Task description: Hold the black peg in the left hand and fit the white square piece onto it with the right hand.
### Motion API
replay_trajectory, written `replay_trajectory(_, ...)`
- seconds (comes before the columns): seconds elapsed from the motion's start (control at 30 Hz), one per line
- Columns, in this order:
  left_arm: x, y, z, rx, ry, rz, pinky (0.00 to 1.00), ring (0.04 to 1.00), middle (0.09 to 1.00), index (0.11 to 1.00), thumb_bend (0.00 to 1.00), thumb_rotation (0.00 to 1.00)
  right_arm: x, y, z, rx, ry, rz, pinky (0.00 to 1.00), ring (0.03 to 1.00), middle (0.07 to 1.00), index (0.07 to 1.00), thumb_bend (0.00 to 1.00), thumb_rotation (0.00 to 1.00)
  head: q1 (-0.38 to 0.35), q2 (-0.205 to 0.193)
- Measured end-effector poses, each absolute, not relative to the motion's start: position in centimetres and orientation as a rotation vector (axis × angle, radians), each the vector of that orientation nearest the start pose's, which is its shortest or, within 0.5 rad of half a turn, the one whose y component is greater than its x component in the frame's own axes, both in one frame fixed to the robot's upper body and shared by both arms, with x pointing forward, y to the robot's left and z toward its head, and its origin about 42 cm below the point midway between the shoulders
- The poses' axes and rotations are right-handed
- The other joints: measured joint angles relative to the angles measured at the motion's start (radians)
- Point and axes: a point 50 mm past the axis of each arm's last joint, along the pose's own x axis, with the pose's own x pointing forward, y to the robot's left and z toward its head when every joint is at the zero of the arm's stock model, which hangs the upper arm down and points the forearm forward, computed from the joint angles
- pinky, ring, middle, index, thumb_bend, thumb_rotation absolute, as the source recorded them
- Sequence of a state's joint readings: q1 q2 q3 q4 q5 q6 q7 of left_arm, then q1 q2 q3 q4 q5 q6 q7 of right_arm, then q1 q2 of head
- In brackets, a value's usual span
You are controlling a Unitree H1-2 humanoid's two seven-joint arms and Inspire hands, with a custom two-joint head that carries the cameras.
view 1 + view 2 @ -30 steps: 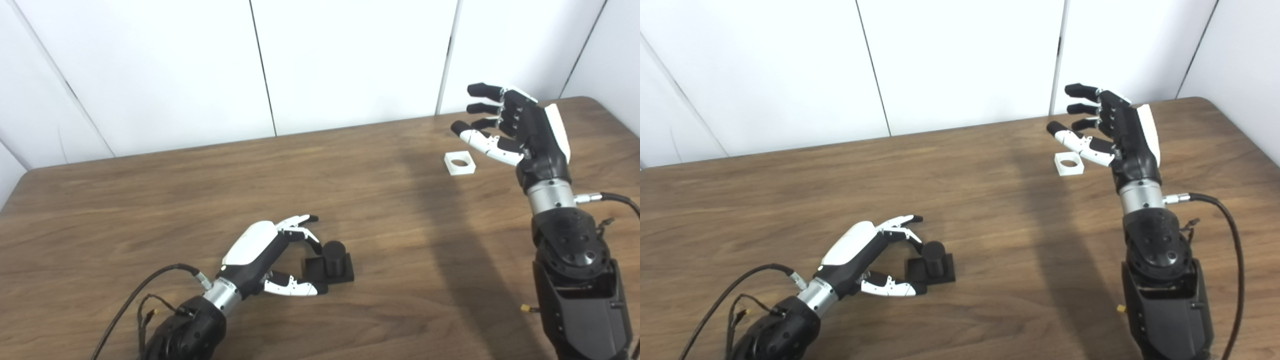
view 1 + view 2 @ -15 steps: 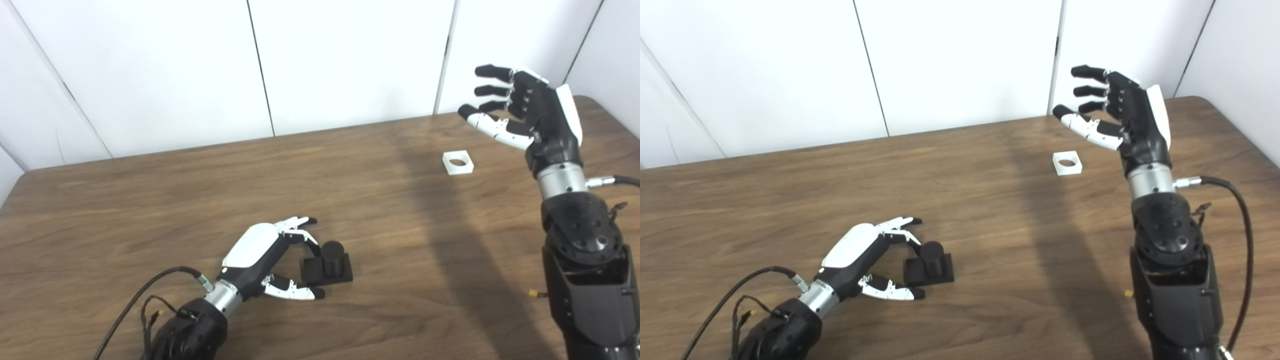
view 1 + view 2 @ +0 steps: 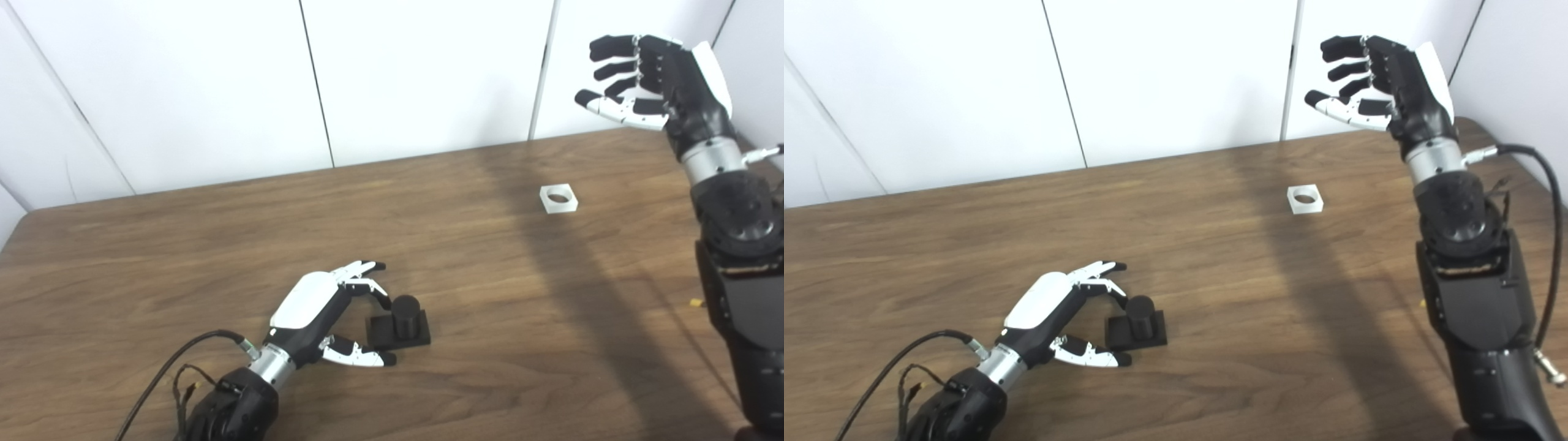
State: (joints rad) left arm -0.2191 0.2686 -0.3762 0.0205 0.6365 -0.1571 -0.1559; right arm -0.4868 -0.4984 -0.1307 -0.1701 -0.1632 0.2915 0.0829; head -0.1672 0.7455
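The black peg [image 3: 404, 309], a short cylinder on a square black base, stands on the brown table near the front centre. My left hand [image 3: 318, 306] lies open just left of it, fingers and thumb spread on either side of the base, holding nothing. The white square piece [image 3: 558, 198] with a round hole lies flat on the table toward the back, right of centre. My right hand [image 3: 658, 79] is partly closed and empty, raised high above and to the right of the white piece.
The brown wooden table [image 3: 184, 245] ends at white wall panels behind. Its right edge runs close to my right arm [image 3: 735, 245]. A black cable [image 3: 165, 367] trails from my left wrist.
My right hand has risen up and away from the white square piece, moving higher and to the right. My left hand and the peg have stayed in place.
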Motion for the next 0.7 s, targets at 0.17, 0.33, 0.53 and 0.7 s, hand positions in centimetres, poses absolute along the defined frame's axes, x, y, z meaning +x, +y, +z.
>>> replay_trajectory(0.17, 32.6, 17.1, 13.6, 0.944, -0.343, -0.561, 0.91, 0.938, 0.919, 0.583, 0.84, 0.24, 41.0, -35.4, 33.4, -0.914, -0.217, 0.000, 0.54, 0.712, 0.780, 0.674, 0.64, 0.06, 0.000, 0.002)
replay_trajectory(0.33, 32.7, 17.3, 13.7, 0.945, -0.341, -0.558, 0.90, 0.936, 0.918, 0.586, 0.84, 0.25, 42.3, -36.7, 34.1, -1.009, -0.142, 0.010, 0.55, 0.712, 0.795, 0.678, 0.67, 0.01, -0.006, 0.000)
replay_trajectory(0.53, 32.7, 17.3, 13.6, 0.945, -0.340, -0.558, 0.91, 0.938, 0.917, 0.582, 0.83, 0.25, 43.6, -36.7, 32.8, -1.065, -0.060, 0.048, 0.56, 0.725, 0.801, 0.689, 0.68, 0.04, -0.006, 0.002)
replay_trajectory(0.7, 32.7, 17.3, 13.7, 0.945, -0.343, -0.559, 0.90, 0.936, 0.915, 0.577, 0.83, 0.24, 44.4, -37.1, 31.9, -1.127, 0.005, 0.063, 0.63, 0.781, 0.816, 0.693, 0.67, 0.06, -0.006, 0.000)
